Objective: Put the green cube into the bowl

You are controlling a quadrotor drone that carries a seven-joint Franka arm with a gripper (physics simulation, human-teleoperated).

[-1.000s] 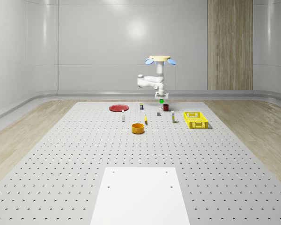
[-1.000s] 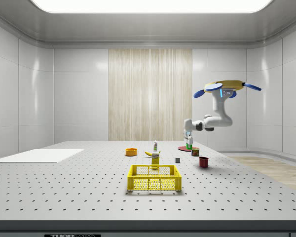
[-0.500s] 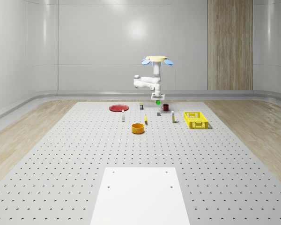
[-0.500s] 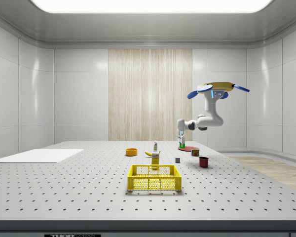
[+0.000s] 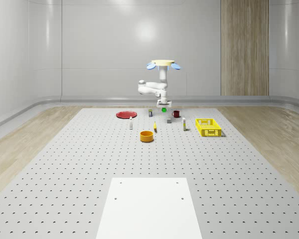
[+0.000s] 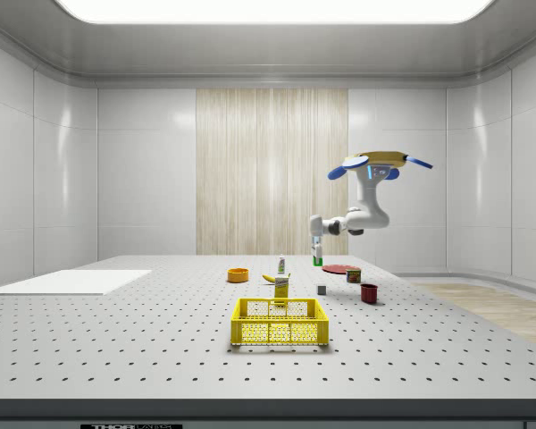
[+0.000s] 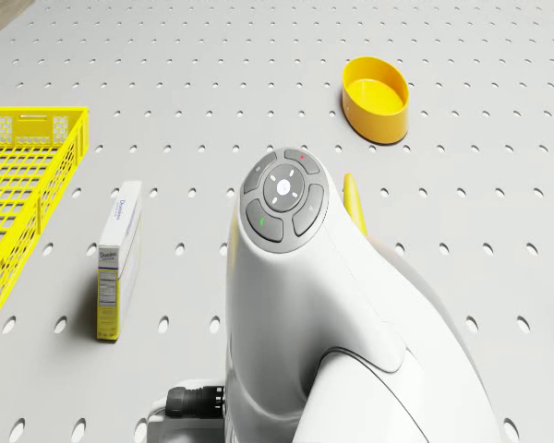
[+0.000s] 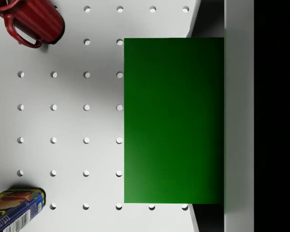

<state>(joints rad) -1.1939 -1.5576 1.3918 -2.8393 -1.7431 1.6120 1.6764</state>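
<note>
The gripper [image 5: 164,107] hangs in the air above the far end of the table [image 5: 79,164], its fingers closed on the green cube [image 5: 164,109], which rides well clear of the surface. In the wrist view the cube [image 8: 174,121] sits pressed against one finger [image 8: 239,116], with a red mug [image 8: 31,21] and a can [image 8: 14,210] on the table below. From the side, the gripper [image 6: 317,258] points straight down from the bent white arm [image 6: 344,223], with the drone [image 6: 380,163] hovering above and toward the side view's right of it. In the whole-scene view the drone [image 5: 163,63] floats over the table's far part, above the small items there. The bowl [image 5: 147,136] stands nearer the camera and toward that view's left of the gripper, well apart from the cube; the drone view shows the bowl [image 7: 376,97] beyond the arm [image 7: 305,305]. A yellow basket [image 5: 208,127] sits toward the whole-scene view's right, a red plate [image 5: 125,114] toward its far left, and a box [image 7: 117,258] lies beside the basket [image 7: 18,185].
</note>
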